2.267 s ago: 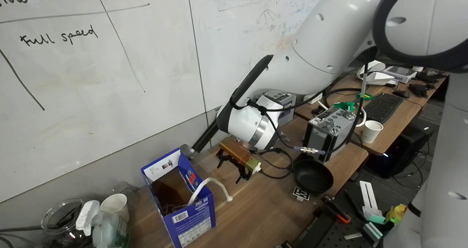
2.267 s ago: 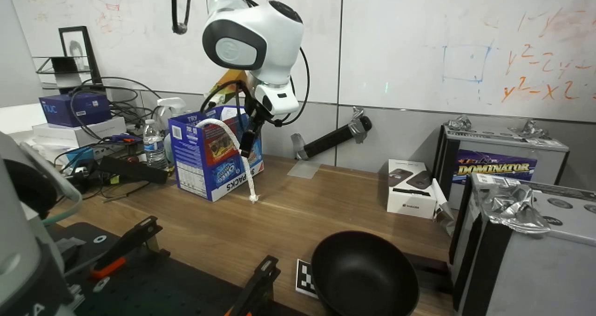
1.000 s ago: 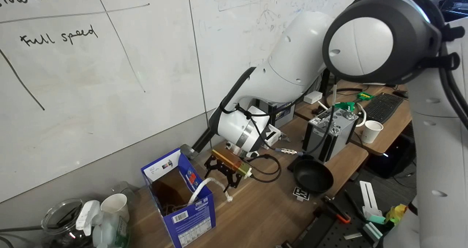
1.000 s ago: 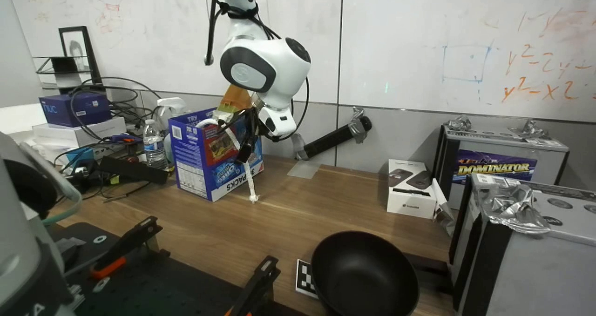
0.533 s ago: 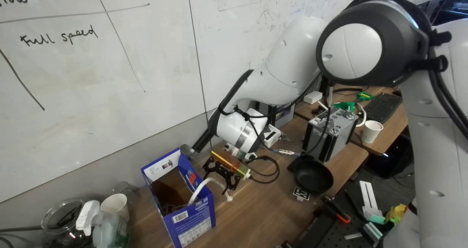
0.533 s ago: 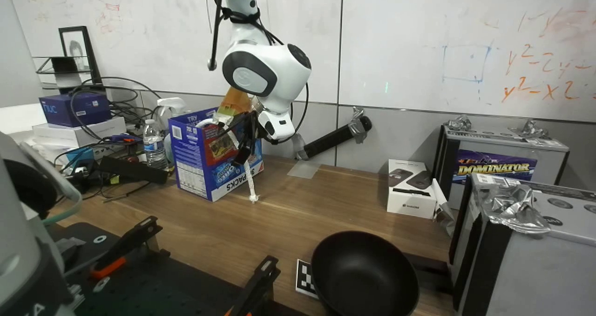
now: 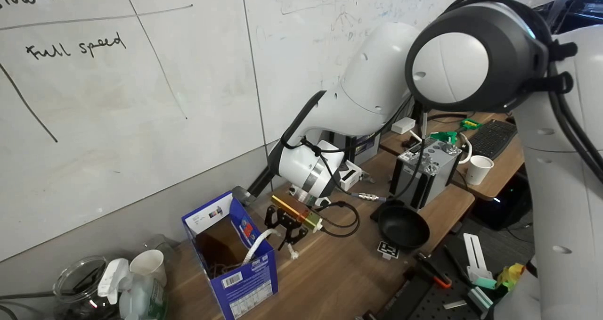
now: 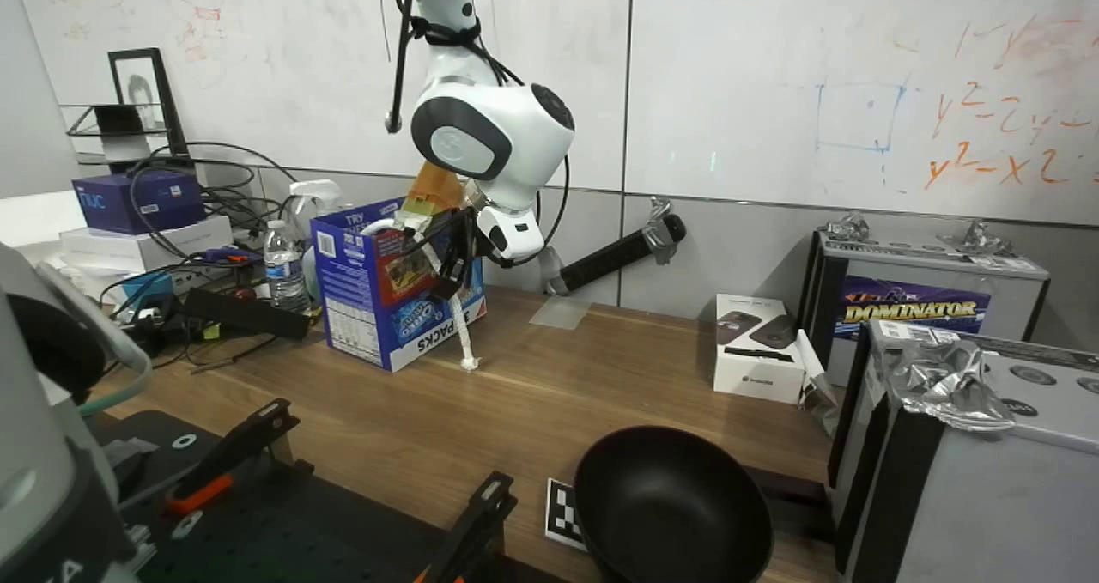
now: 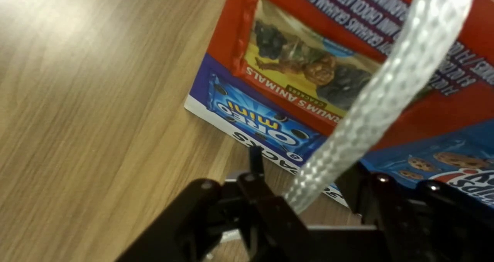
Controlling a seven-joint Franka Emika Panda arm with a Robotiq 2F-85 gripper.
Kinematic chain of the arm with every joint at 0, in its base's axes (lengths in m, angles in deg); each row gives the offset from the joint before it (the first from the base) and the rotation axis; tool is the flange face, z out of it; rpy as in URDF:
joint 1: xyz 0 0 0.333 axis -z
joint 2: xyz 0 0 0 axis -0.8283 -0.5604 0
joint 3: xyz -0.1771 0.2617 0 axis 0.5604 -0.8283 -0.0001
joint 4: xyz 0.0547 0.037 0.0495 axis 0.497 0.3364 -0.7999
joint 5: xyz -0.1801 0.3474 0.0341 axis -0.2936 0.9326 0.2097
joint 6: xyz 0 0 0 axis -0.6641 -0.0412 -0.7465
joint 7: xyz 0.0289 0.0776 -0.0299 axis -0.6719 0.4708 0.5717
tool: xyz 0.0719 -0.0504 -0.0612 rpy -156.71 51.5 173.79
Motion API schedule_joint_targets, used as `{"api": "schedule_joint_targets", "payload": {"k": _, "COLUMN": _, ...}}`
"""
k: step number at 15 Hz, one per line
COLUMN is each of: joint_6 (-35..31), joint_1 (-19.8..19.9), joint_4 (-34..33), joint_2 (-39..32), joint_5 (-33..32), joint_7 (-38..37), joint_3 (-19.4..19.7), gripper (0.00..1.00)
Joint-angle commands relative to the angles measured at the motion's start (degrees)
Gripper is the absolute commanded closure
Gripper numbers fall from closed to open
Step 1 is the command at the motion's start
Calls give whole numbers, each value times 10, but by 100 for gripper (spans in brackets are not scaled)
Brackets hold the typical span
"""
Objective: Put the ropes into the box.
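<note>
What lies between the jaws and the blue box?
In the wrist view, the white rope: it crosses in front of the box and dips between the parted jaws.

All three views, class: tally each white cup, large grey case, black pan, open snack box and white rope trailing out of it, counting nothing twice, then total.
White cups: 2
Large grey cases: 2
Black pan: 1
Open snack box: 1
White rope: 1
Total: 7

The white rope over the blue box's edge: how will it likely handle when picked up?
The white rope is probably limp yet slightly springy: it crosses the edge of the blue box in a rounded arch. Its braided surface may help against slipping. Its loose end, hanging outside, could swing.
</note>
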Motion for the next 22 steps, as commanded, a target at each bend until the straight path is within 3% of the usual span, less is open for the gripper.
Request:
{"api": "schedule_joint_targets", "payload": {"k": 1, "joint_6": 5, "joint_1": -6, "joint_4": -6, "joint_2": 0, "joint_5": -4, "joint_7": 5, "joint_3": 7, "gripper": 80}}
{"api": "schedule_joint_targets", "payload": {"k": 3, "joint_6": -8, "joint_1": -18, "joint_4": 1, "joint_2": 8, "joint_5": -33, "joint_7": -14, "joint_3": 16, "gripper": 93}}
{"api": "schedule_joint_targets", "payload": {"k": 5, "joint_6": -23, "joint_1": -33, "joint_4": 7, "joint_2": 17, "joint_5": -81, "joint_7": -39, "joint_3": 26, "gripper": 99}}
{"api": "schedule_joint_targets", "payload": {"k": 9, "joint_6": -50, "joint_1": -75, "joint_4": 18, "joint_2": 43, "joint_5": -236, "joint_7": -138, "joint_3": 55, "gripper": 95}}
{"api": "schedule_joint_targets", "payload": {"k": 15, "joint_6": -28, "joint_1": -151, "joint_4": 9, "joint_2": 106, "joint_5": -541, "joint_7": -348, "joint_3": 112, "gripper": 96}}
{"api": "schedule_joint_targets", "payload": {"k": 19, "joint_6": 4, "joint_1": -157, "joint_4": -9, "joint_2": 144, "joint_5": -702, "joint_7": -451, "joint_3": 105, "gripper": 96}}
{"api": "schedule_joint_targets", "payload": {"k": 22, "joint_6": 30, "joint_1": -149, "joint_4": -24, "joint_2": 167, "joint_5": -773, "joint_7": -489, "joint_3": 86, "gripper": 96}}
